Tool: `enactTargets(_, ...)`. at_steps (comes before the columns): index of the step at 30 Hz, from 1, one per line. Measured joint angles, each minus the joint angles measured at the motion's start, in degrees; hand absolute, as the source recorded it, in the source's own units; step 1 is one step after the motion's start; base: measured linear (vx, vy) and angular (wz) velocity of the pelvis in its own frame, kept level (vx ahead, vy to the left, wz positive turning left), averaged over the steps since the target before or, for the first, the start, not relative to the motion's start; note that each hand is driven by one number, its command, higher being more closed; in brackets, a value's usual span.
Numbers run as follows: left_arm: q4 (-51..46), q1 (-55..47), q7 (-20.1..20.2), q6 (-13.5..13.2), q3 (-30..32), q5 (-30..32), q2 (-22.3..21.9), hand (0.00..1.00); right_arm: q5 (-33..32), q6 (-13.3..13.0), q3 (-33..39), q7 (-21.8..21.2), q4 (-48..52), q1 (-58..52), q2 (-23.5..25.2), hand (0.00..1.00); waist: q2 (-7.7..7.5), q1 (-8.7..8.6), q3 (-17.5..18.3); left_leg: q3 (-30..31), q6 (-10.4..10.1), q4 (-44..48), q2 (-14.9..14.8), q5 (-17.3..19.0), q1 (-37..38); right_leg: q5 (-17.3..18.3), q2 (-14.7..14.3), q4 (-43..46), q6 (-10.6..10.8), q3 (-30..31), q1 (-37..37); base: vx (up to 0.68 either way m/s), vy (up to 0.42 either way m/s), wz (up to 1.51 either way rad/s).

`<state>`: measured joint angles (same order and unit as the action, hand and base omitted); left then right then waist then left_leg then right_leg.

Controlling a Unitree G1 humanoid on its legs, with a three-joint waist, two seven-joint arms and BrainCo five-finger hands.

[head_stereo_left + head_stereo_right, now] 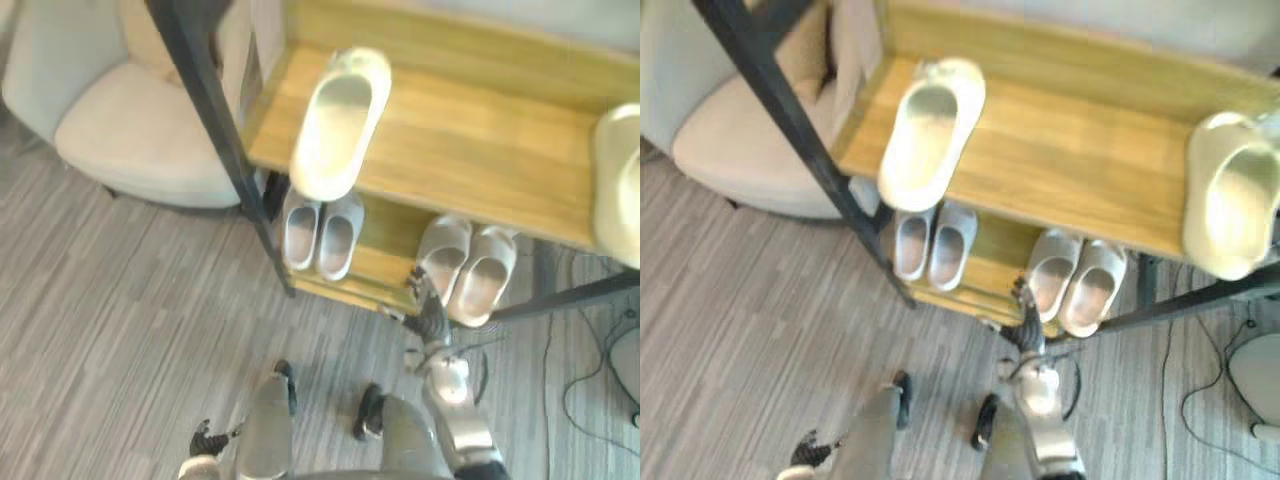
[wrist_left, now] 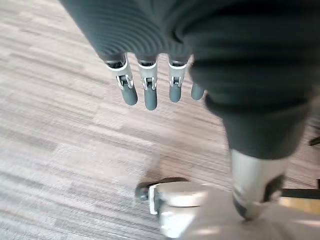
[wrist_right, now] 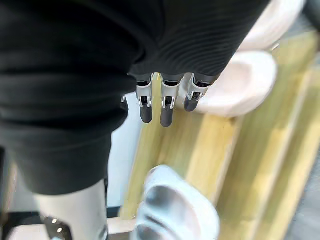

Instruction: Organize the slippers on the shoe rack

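At the lower shelf [image 1: 380,262] of the shoe rack [image 1: 470,150], the right hand [image 1: 430,318] is held empty, fingers straight, beside the 2 pink slippers [image 1: 487,272]. These should be nudged squarely inward. The left hand [image 2: 150,92] is relaxed, empty.

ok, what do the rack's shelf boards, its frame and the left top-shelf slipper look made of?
Light brown shelf boards: wood or wood-look laminate, visible grain, slight sheen. Black slanted frame bars: probably painted metal, thin and dark. Cream slipper at the top shelf's left: likely moulded foam or rubber, one smooth seamless piece, matte.
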<state>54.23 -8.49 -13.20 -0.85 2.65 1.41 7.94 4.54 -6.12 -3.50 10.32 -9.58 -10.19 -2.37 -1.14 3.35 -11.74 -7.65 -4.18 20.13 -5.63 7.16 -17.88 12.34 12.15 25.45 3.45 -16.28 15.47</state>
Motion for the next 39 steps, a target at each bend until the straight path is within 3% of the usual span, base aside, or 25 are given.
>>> enactTargets(6,2.80,3.11,2.94,-1.26,-5.03,1.98,0.48,0.00,0.62,0.81,6.24,-0.82,-19.82,-0.52,-0.68,0.00,2.40,-1.47,3.95,-2.74,0.08,-14.72,1.07,-5.95,10.34,-5.76,-2.01,-12.40,0.95,1.26,-7.49,0.10,0.033,-0.20)
enactTargets(16,3.74,6.57,5.72,-1.73,-11.78,5.28,1.30,0.00,2.43,2.21,8.08,-0.80,-36.27,0.62,-1.51,0.00,1.34,-3.38,5.48,-3.84,0.43,-19.80,1.58,-7.39,16.13,-11.21,-3.95,-23.27,1.72,2.56,-14.43,0.02,0.025,-0.10)
enactTargets(22,2.12,8.88,7.08,-2.74,-24.52,7.07,-2.01,0.00,2.89,2.27,10.24,-0.55,-40.93,2.45,-1.71,0.00,1.47,-3.86,6.36,-3.84,0.80,-21.59,2.30,-7.99,18.16,-12.55,-4.01,-26.10,1.95,3.05,-16.82,0.00,0.000,0.00)
enactTargets(26,-6.49,9.35,8.35,-3.61,-33.94,6.57,-1.82,0.00,2.87,2.28,11.09,-0.43,-41.67,2.54,-1.66,0.00,1.61,-4.03,6.80,-3.54,0.84,-22.58,2.78,-8.11,19.99,-12.58,-4.02,-26.91,1.98,2.80,-18.68,0.01,0.008,0.02)
enactTargets(31,-23.91,10.06,10.94,-5.56,-42.93,-0.67,-1.58,0.00,2.70,2.15,11.83,-0.49,-42.59,2.52,-1.72,0.00,1.96,-4.32,7.66,-2.60,1.02,-24.12,3.19,-8.75,20.99,-12.58,-3.95,-27.66,2.08,1.96,-19.73,0.01,0.004,0.08)
enactTargets(34,-34.37,10.64,11.28,-7.51,-45.78,-6.99,-1.72,0.00,2.24,2.10,11.74,-0.49,-43.05,2.60,-1.83,0.00,2.20,-4.40,8.22,-2.49,1.04,-24.53,3.24,-8.80,21.10,-12.58,-3.97,-27.72,2.08,1.84,-19.73,0.01,-0.001,0.01)
enactTargets(39,-43.68,16.80,10.71,-8.25,-46.25,-13.59,-1.29,0.00,2.27,2.09,9.95,-0.42,-43.03,2.60,-2.49,0.00,2.28,-4.49,8.39,-2.43,0.99,-25.42,3.22,-9.07,22.05,-12.54,-4.10,-27.92,2.02,1.70,-20.37,0.00,0.000,0.00)
